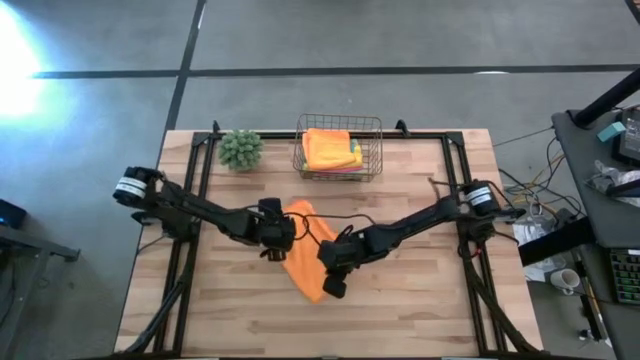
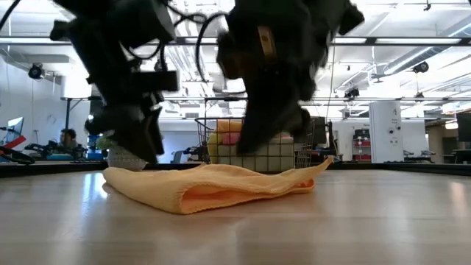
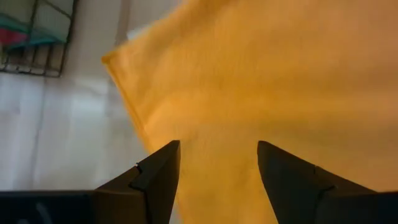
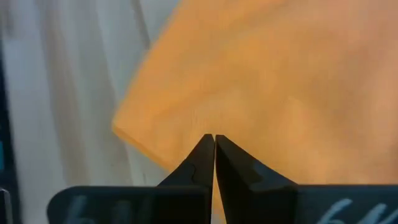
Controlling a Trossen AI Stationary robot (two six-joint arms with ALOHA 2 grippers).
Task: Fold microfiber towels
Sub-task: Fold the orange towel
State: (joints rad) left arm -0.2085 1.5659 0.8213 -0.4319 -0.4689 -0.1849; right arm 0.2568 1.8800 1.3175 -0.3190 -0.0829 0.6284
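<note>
Two grippers work mid-table over the orange towel [image 1: 305, 262]: left gripper [image 3: 217, 163] jaws wide, right gripper [image 4: 214, 146] jaws pressed together, holding nothing

Grey concrete floor [image 1: 330, 35] crossed by dark seam lines surrounds a light wooden table [image 1: 400, 300], with a bright patch of glare [image 1: 15, 50] on the floor at the far left. To the right of the table, a dark desk [image 1: 600, 130] carries loose equipment and cables, and a white cup [image 1: 566, 281] stands nearby. Seen level across the table, an open hall with a white ceiling of beams and strip lights [image 2: 412, 37], a white cabinet [image 2: 386, 132] at the right, and a seated person [image 2: 68, 138] far off at the left.
</note>
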